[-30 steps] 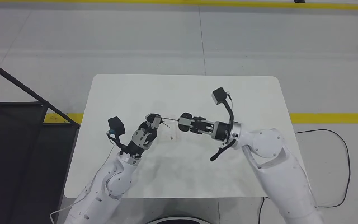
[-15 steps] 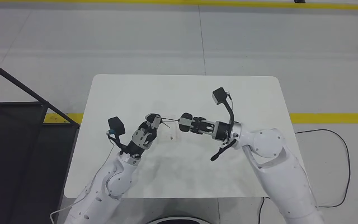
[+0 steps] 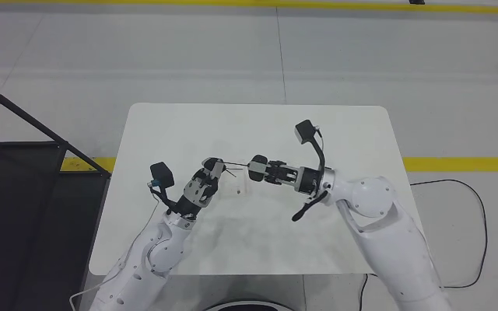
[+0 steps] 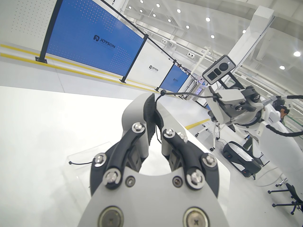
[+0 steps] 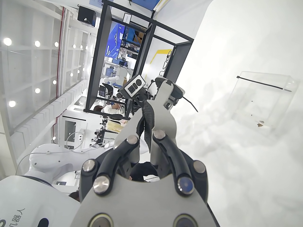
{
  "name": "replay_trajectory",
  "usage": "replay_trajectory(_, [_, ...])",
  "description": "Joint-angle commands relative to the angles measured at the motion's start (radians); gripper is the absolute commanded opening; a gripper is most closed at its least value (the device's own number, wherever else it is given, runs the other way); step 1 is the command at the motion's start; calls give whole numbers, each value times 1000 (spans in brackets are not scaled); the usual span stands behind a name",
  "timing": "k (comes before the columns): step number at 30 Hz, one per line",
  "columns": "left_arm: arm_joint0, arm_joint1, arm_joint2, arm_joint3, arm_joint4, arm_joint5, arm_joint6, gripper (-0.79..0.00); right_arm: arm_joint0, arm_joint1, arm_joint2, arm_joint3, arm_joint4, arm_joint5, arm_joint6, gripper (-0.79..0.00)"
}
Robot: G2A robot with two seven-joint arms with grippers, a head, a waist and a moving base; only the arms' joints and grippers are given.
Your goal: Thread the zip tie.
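Where the two arms meet at the centre of the top view, above the white worktop [image 3: 334, 140], the left hand [image 3: 213, 165] and the right hand [image 3: 251, 167] face each other tip to tip, near but apart. The black zip tie [image 3: 233, 165] is stretched as a thin line between them. Seen from the left wrist, the left hand is closed on the zip tie's strap, with the small square head sitting just past its fingertips. From that head a strand runs across to the right hand and ends at its fingertips. Seen from the right wrist, the right hand's pads are pressed together on that end. Just below the gap between the hands in the top view, a clear tray [image 5: 279, 109] rests on the worktop, with a second zip tie [image 5: 260, 83] lying flat in it.
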Motion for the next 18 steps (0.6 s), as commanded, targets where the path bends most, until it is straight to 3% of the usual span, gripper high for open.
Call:
replay_trajectory(1, [0, 0, 0, 0, 0, 0, 0, -785, 2, 0, -2, 1, -1, 4, -2, -785])
replay_trajectory(18, [0, 0, 0, 0, 0, 0, 0, -785, 21, -1, -27, 7, -35, 65, -8, -785])
